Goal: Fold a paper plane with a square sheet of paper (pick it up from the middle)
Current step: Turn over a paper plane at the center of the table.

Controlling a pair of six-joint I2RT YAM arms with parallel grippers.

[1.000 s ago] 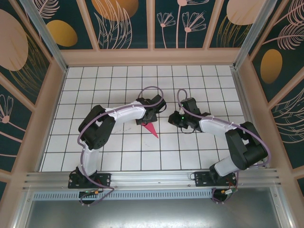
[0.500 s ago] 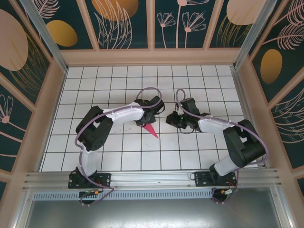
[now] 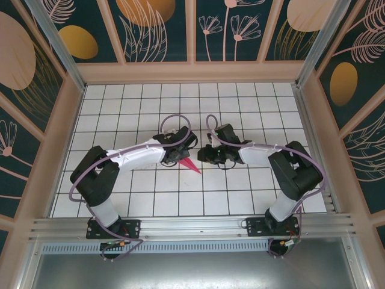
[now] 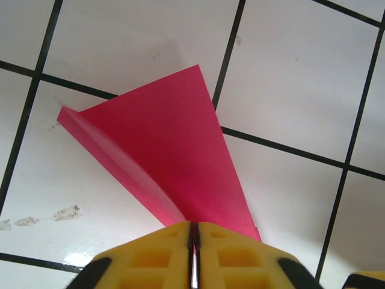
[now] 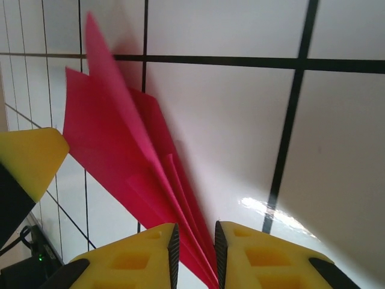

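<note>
Closing left gripper above the paper plane [image 4: 168, 156] near table [image 3: 150, 205] middle, long axis running far-left to near-right. Right gripper [image 5: 194, 241] is beside the plane, jaws barely apart.

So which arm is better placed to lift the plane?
Left, probably. The left gripper is closing above the plane. The right gripper is only near it, fingers apart, so it would have to close first.
</note>
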